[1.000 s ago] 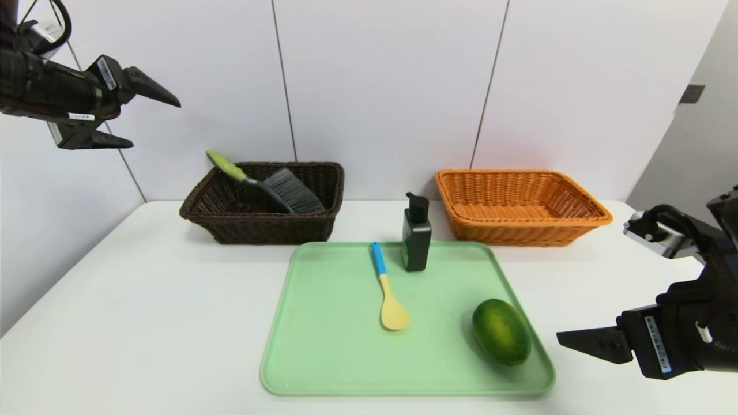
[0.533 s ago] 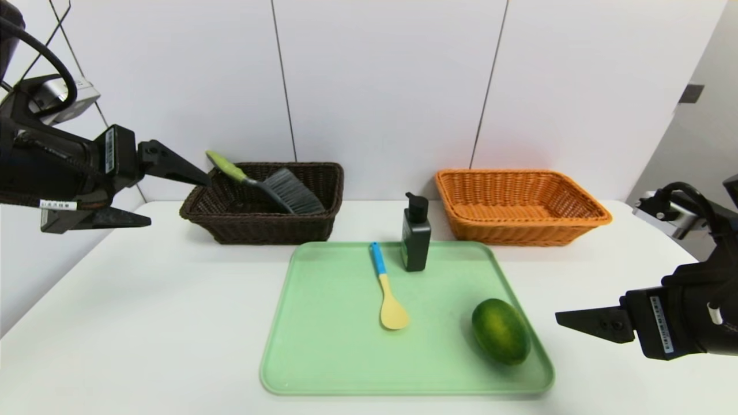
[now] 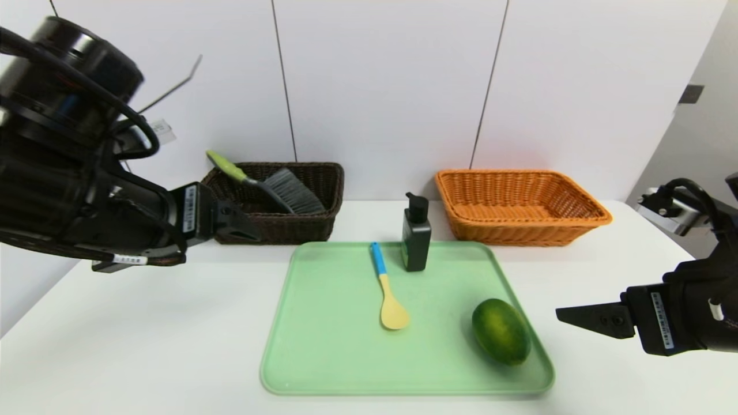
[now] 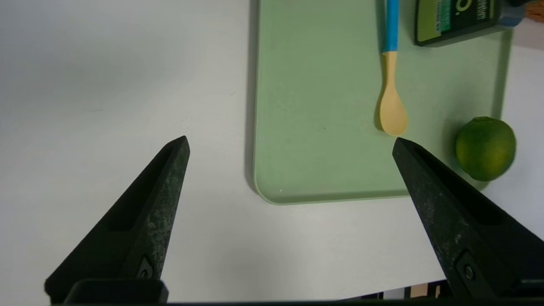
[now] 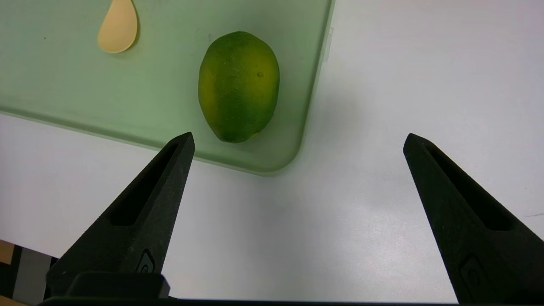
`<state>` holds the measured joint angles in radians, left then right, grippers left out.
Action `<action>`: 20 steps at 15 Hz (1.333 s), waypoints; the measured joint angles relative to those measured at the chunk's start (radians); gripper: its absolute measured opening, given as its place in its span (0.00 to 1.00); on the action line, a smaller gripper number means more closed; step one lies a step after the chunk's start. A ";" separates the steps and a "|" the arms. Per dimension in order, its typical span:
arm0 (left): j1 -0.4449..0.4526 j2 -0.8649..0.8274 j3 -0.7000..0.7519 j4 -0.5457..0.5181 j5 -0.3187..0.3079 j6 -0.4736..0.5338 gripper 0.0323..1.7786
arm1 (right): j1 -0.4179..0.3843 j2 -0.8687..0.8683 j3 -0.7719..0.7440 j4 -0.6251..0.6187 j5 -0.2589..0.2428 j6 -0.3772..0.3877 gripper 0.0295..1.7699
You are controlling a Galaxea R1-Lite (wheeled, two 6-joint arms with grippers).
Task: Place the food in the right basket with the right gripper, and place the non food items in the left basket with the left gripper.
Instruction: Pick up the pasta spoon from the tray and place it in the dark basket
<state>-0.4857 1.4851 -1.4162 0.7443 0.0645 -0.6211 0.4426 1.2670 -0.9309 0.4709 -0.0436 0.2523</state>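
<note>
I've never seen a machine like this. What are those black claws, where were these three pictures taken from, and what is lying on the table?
It is a robot with two arms, each ending in a two-fingered claw. The wide picture comes from a camera on its head, looking down at a white table. The other two come from cameras on each wrist, looking out between that claw's own fingers.

The left gripper hangs open over the table beside a green tray. The right gripper is open too, near the tray's corner. Neither holds anything.

On the tray lie a green fruit, a spoon with a blue handle and yellow bowl, and an upright black pump bottle. Behind the tray stand a dark brown basket, with a hand brush in it, and an orange basket.
</note>
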 joint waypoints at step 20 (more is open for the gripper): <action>-0.289 0.624 -0.526 0.153 0.240 -0.207 0.95 | 0.010 0.005 0.004 -0.001 0.002 0.000 0.96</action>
<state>-0.7745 2.1089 -1.9421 0.8977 0.3045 -0.8279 0.4521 1.2719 -0.9270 0.4700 -0.0413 0.2519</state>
